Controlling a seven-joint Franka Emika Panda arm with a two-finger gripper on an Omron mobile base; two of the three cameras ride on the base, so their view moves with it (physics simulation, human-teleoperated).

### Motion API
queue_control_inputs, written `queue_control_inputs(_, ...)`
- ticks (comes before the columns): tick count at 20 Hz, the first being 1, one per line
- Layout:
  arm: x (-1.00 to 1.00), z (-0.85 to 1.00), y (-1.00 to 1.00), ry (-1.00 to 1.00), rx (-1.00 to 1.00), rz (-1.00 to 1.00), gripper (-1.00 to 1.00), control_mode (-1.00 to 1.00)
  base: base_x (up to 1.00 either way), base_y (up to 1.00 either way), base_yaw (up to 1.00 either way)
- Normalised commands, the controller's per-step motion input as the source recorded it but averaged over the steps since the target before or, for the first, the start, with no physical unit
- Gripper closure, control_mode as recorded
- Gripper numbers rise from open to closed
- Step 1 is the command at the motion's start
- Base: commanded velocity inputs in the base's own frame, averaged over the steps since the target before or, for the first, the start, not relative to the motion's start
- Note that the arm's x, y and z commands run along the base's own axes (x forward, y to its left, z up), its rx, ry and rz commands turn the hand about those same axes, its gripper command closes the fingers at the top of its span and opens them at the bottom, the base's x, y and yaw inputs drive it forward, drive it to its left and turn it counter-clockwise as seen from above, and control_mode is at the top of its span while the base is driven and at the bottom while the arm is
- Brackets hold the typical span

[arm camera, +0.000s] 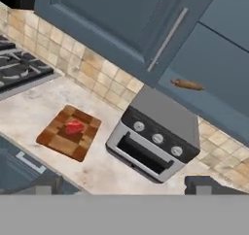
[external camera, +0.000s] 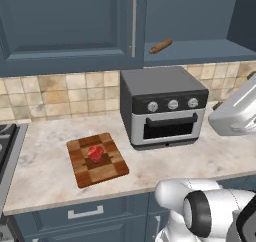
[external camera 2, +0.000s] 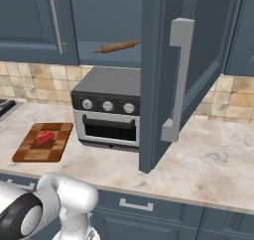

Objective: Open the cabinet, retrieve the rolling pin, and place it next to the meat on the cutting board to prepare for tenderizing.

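One cabinet (external camera 2: pixel 193 75) door open, rolling pin (external camera 2: pixel 117 46) exposed

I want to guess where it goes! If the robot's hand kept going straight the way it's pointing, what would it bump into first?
Probably the toaster oven: it sits in the middle of the hand view, ahead of the open hand. Depth is hard to judge, so that's a guess.
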Motion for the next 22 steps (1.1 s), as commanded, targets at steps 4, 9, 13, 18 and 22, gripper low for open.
queue_control_inputs(4, 0.51, -0.27, 0.46, -0.16, 0.31, 0.0, -1.0, -1.0, 0.0, 0.0, 0.0)
queue_control_inputs(9, 0.51, -0.17, 0.25, -0.25, 0.27, -0.01, -1.0, -1.0, 0.0, 0.0, 0.0)
queue_control_inputs(13, 0.56, -0.05, 0.12, -0.34, 0.18, -0.04, -1.0, -1.0, 0.0, 0.0, 0.0)
queue_control_inputs(18, 0.56, 0.0, 0.07, -0.32, 0.16, -0.05, -1.0, -1.0, 0.0, 0.0, 0.0)
queue_control_inputs(22, 0.49, 0.13, 0.0, -0.21, 0.12, -0.03, -1.0, -1.0, 0.0, 0.0, 0.0)
